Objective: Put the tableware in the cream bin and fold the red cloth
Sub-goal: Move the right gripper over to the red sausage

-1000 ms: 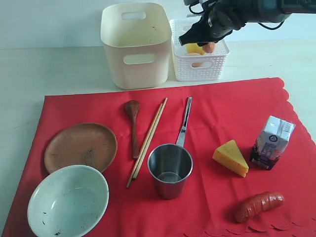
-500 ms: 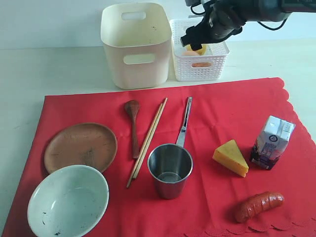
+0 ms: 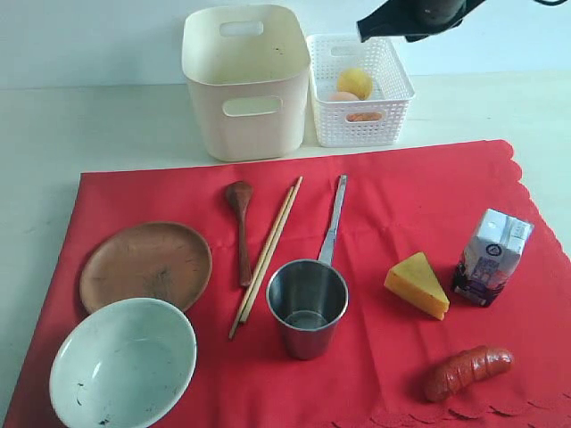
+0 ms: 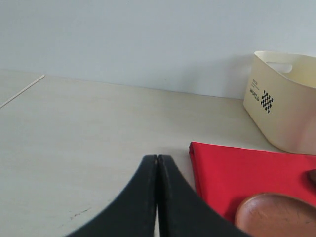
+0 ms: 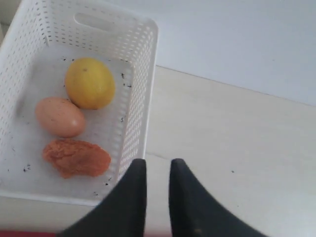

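On the pale table [image 3: 107,125] — flat red cloth [image 3: 401,205], scalloped edge.

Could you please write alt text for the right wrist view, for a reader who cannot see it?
A white lattice basket holds a lemon, an egg and a crumbly orange-red lump. The right gripper, narrowly open and empty, hangs at the basket's edge above the pale table.
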Motion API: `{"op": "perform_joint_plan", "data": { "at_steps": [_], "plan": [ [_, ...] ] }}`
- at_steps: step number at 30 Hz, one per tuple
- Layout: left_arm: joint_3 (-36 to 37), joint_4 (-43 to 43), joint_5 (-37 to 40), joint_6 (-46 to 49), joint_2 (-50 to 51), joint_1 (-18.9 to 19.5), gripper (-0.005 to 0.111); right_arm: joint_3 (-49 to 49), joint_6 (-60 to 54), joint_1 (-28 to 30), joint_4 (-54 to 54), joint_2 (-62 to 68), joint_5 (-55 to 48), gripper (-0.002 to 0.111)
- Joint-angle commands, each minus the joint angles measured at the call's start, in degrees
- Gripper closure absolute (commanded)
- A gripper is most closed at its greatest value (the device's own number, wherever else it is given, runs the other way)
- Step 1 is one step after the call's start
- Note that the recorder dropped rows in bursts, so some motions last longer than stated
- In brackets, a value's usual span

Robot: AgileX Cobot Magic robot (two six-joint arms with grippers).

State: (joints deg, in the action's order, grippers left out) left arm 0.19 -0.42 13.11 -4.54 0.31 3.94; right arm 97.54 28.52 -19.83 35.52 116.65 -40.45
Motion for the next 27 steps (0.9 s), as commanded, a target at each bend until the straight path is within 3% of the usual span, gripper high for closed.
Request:
{"op": "perform_joint_plan", "data": {
  "at_steps": [1, 13, 27],
  "plan": [
    [-0.19, -0.34, -0.69, 0.01, -0.31, 0.02, 0.105, 0.63, -0.01, 0.18, -2.18, -4.39, -3.11, 0.108],
    [-0.19, -0.34, -0.69, 0.01, -0.31, 0.02, 0.105, -1.19, -9.25, -0.21, -16.68, -17.88, -14.07, 0.108],
    [-0.19, -0.34, -0.69, 0.01, -0.31, 0.02, 0.105, -28.56, -9.59, -12.99, -19.1, -36.76, -11.0, 0.108]
  ]
}}
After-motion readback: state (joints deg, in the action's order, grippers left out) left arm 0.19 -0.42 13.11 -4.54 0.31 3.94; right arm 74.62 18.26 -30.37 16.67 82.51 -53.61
